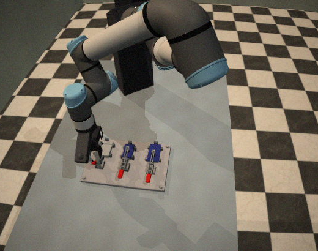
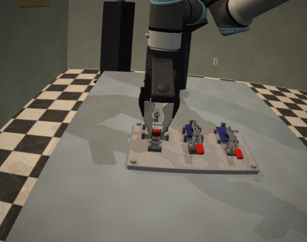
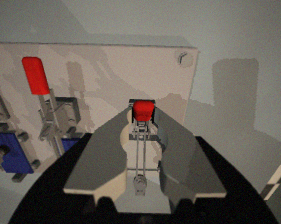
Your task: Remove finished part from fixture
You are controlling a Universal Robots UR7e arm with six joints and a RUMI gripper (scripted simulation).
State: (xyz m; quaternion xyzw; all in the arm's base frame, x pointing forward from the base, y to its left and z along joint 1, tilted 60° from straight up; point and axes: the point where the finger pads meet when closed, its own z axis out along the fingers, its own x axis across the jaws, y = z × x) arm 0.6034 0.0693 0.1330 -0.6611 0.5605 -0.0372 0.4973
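The grey fixture plate point(image 1: 136, 183) point(image 2: 175, 163) point(image 3: 116, 70) carries three toggle clamps. My gripper point(image 1: 95, 157) point(image 2: 156, 131) point(image 3: 142, 107) points down over the leftmost station. It is shut on that clamp's red handle point(image 1: 93, 162) point(image 2: 156, 132) point(image 3: 143, 110), and the lever stands tilted up from its base. The pale grey finished part point(image 1: 106, 149) lies in this station just behind the fingers; its slot is hidden. Two blue blanks point(image 1: 128, 150) point(image 1: 154, 153) point(image 2: 188, 130) point(image 2: 223, 131) sit in the other stations. Their red handles point(image 1: 121, 174) point(image 1: 148, 178) point(image 2: 199, 149) point(image 2: 238, 153) lie flat.
The fixture lies on a grey-blue table point(image 1: 191, 153) point(image 2: 81, 192). The robot's dark pedestal point(image 1: 134, 70) point(image 2: 116, 35) stands at the back of it. A checkered floor surrounds the table.
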